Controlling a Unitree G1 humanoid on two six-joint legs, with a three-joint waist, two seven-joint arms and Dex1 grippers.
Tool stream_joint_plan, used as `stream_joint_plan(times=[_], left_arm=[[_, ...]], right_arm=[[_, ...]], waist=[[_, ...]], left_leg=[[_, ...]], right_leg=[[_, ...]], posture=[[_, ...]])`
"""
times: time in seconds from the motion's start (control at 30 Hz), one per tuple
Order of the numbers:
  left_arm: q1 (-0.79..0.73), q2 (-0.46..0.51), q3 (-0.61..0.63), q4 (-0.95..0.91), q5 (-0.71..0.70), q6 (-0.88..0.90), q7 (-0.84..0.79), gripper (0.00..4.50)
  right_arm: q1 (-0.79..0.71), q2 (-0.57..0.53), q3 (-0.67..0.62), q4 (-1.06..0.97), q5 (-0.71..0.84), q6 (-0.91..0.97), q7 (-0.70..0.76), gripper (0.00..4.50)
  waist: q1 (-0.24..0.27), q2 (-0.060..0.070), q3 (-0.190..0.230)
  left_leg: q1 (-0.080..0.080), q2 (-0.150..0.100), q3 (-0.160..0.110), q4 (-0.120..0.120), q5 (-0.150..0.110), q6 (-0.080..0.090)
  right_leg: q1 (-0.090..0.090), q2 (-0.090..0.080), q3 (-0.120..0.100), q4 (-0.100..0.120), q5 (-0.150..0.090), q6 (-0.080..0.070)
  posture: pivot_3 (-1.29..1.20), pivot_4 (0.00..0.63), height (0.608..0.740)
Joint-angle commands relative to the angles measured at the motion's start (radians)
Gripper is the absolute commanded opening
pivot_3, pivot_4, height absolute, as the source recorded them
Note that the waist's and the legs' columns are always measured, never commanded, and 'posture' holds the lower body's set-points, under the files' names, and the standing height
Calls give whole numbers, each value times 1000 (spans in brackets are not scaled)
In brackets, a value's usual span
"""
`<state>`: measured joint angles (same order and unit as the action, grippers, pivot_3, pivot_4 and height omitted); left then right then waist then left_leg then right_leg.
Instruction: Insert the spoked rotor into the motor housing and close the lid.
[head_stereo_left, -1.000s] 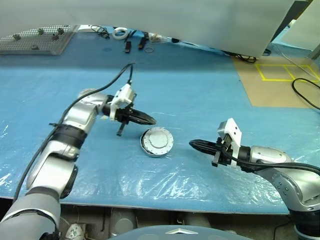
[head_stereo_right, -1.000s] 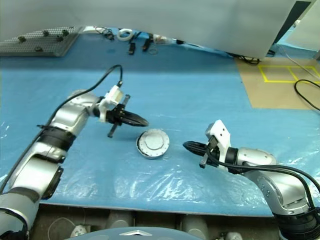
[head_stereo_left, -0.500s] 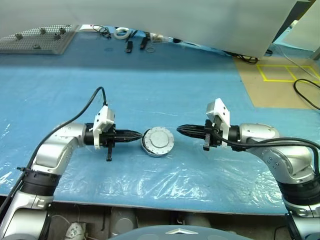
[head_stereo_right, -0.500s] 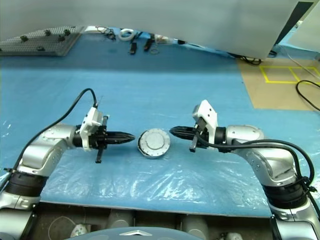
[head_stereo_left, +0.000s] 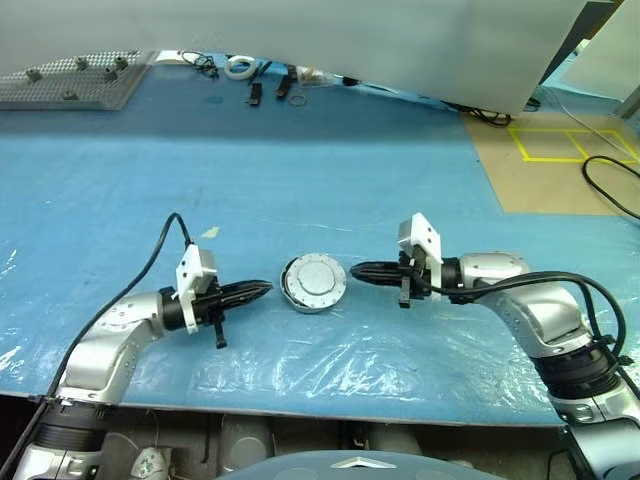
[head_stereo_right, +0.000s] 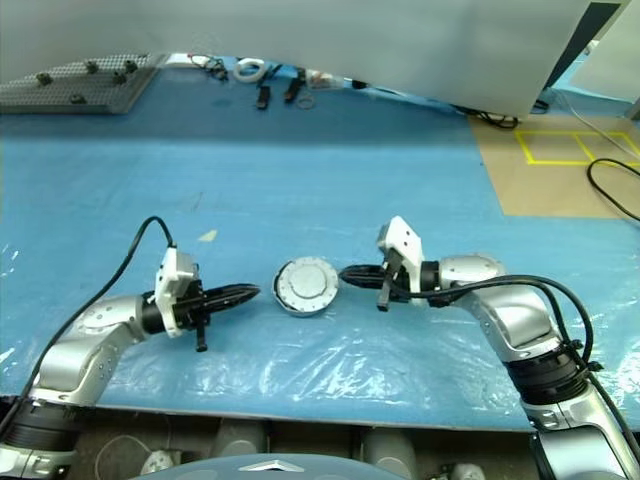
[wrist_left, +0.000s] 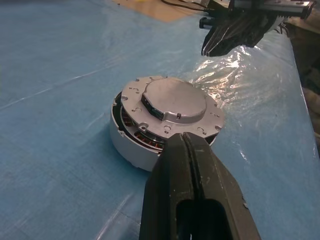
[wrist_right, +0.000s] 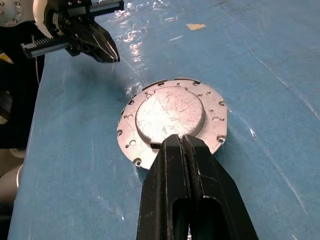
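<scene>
Left wrist view: motor housing sits on the blue-covered table, near its front edge, roughly midway between the two arms. Lid rests on top of it, smooth face up, but looks slightly skewed; copper windings show in the gap under its near rim, so judged not fully seated. Spoked rotor not identifiable from outside; presumably already inside, cannot confirm. Left end effector lies low and about level, fingers pressed together, empty, tip just beside the housing's left side. Right end effector comes in from the opposite side, fingers likewise pressed together, holding nothing, tip close to the lid's right rim; contact cannot be told. Step in hand, as judged: closing the lid, with both closed tips bracketing the assembly. Next move likely calls for steadying the housing from one side while the other tip nudges or presses the lid square and down. Risk: the housing sliding on the slick plastic sheet under a sideways push.
</scene>
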<state>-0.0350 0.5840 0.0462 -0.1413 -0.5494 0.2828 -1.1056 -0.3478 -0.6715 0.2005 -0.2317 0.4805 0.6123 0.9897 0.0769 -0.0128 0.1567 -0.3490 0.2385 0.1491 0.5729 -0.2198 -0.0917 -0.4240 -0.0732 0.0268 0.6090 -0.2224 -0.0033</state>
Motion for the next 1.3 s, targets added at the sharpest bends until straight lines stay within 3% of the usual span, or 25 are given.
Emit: stream_joint_plan(times=[0.03, 0.43, 0.8, 1.0, 1.3], left_arm=[[6, 10, 33, -40, -8, -25, 1, 0], [33, 2, 51, -63, 3, -47, 21, 0], [142, -1, -9, -66, 133, -223, 20, 0], [166, -18, 23, -75, 109, -252, 49, 0], [195, -43, 8, -39, 167, -359, 82, 0]], right_arm=[[-27, 9, -6, 21, -27, -59, 29, 572], [-35, 48, 43, 110, -108, -161, 102, 4486], [-132, 86, 99, 213, -186, -271, 195, 4486], [-162, 81, 79, 215, -166, -248, 238, 4486], [-201, 150, 80, 233, -183, -268, 214, 4486]], waist=[[-2, 0, 0], [-9, 0, 0], [-12, 0, 0], [-8, 0, 0], [-16, 0, 0]], left_leg=[[0, 0, 0, 0, 0, 0], [0, 0, 0, 2, 0, 1], [1, 1, 1, 4, 0, 2], [1, 2, 1, 4, 1, 2], [1, 2, 1, 5, 1, 2]], right_leg=[[0, 0, 0, 0, 0, 0], [0, 0, 0, 1, 0, -1], [0, 0, 0, 2, 0, -1], [0, 0, 0, 3, 0, -2], [0, 0, 0, 7, -1, -3]], posture=[[0, 150, 740], [0, 150, 740], [0, 150, 740], [0, 150, 740], [0, 150, 740]])
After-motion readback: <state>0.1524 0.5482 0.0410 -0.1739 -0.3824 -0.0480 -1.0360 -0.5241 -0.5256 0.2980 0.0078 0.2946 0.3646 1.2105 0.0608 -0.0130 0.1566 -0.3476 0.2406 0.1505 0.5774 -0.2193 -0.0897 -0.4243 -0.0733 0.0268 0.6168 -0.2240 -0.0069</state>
